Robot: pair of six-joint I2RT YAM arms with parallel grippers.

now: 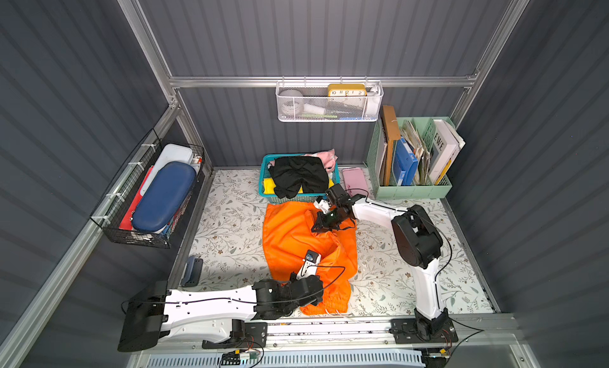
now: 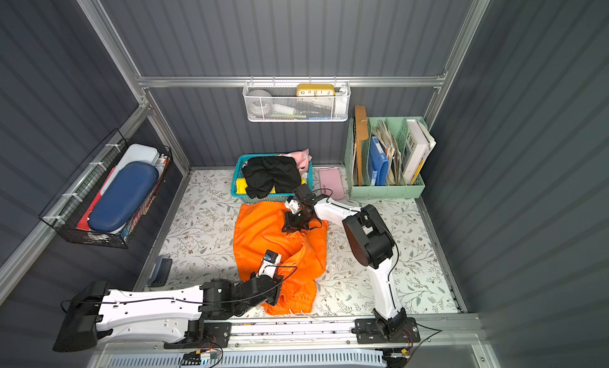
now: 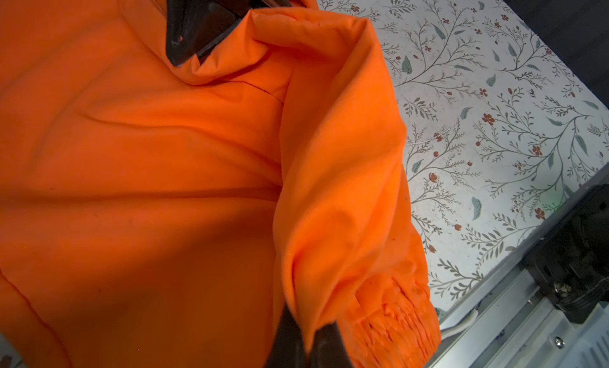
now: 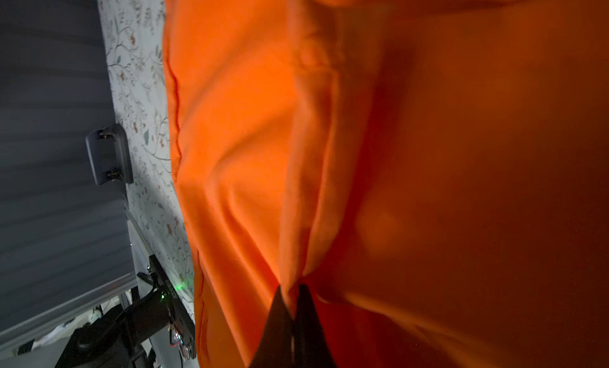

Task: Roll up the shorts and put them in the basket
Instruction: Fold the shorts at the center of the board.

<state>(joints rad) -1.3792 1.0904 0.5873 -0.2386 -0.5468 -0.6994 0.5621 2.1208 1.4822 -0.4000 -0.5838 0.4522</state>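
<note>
Orange fabric fills the middle of the table (image 1: 230,224). The orange shorts (image 1: 296,238) lie spread on the flowered cover, with one side lifted into a long fold. Two grippers are pinched on this fold. The left gripper (image 3: 304,331) has its jaws together on the cloth near the gathered elastic waistband, at the near end. The right gripper (image 4: 292,300) is clamped on a ridge of the same cloth at the far end. The left arm lies across the near corner of the garment and hides part of it in both top views.

Just behind the orange shorts stands one teal basket (image 1: 265,177). It holds the black shorts (image 1: 298,177), which hang over its near rim, one yellow cloth (image 1: 268,185) and one pink cloth (image 1: 326,159). Beside the basket lies one pink case (image 1: 354,182), close to the right wrist. Further away are one green file rack (image 1: 412,190), one white mesh basket (image 1: 329,114) on the back wall and one black wire basket (image 1: 131,233) on the side wall.
</note>
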